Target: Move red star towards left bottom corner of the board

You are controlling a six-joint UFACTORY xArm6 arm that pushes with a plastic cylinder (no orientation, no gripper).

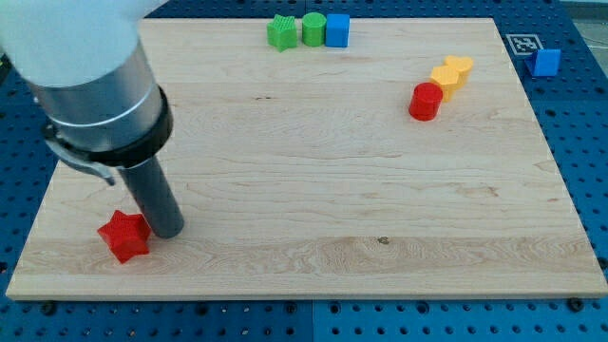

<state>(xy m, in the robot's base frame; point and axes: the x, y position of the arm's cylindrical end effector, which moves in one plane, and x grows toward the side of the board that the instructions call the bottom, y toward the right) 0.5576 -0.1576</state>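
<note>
The red star (124, 236) lies near the board's bottom left corner, a short way in from the left and bottom edges. My tip (167, 230) stands right beside the star on its right side, touching or nearly touching it. The dark rod rises from there to the grey arm body at the view's top left.
The wooden board (313, 180) fills most of the view. A green star (280, 32), a green cylinder (313, 29) and a blue cube (337, 29) line the top edge. A red cylinder (426, 101), an orange block (444, 78) and a yellow block (459, 66) sit upper right. A blue cube (545, 63) lies off the board.
</note>
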